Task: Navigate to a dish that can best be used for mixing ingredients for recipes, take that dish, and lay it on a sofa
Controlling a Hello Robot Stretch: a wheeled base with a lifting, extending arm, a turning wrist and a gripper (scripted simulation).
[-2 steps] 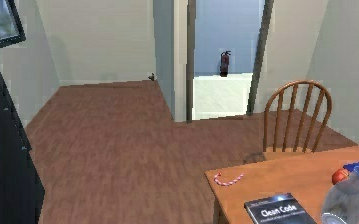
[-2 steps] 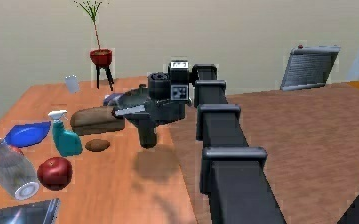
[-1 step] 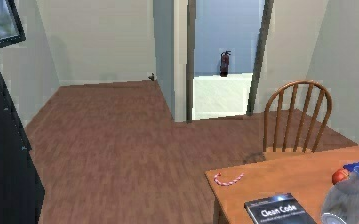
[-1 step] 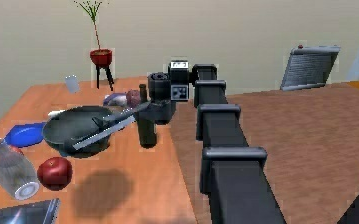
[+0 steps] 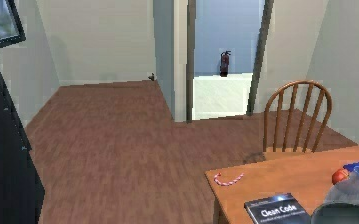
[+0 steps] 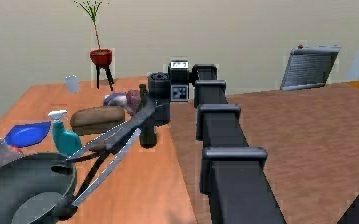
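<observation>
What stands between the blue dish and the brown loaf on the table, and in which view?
A teal bottle stands between the blue dish and the brown loaf, on the table, in the arm side view.

Dark bowl (image 6: 22, 195) partly beyond bottom edge

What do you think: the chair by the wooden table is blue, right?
Not quite. The chair by the table is brown wood, not blue. The forward view shows it standing at the table's far edge.
</observation>
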